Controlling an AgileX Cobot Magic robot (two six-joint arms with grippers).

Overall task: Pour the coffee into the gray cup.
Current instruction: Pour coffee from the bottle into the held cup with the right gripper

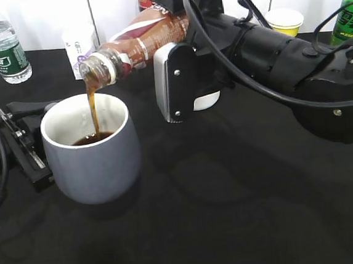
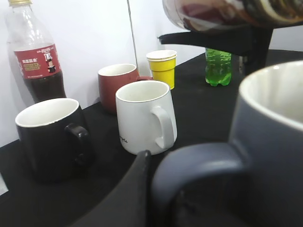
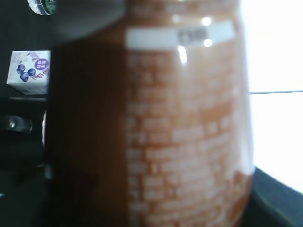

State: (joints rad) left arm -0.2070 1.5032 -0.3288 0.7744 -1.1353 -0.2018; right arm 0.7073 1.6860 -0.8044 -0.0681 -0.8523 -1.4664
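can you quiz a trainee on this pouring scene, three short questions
1. True or false: a brown stream runs from the tilted clear plastic coffee bottle into the rounded slate-gray mug.
2. Which arm holds the bottle? A) left B) right
3. In the left wrist view, which mug stands nearest the shiny black mug: the white mug or the dark red mug?

Key: 1 true. 2 B, the right gripper is shut on the bottle; the left gripper is shut on the gray mug's handle. 3 the white mug.
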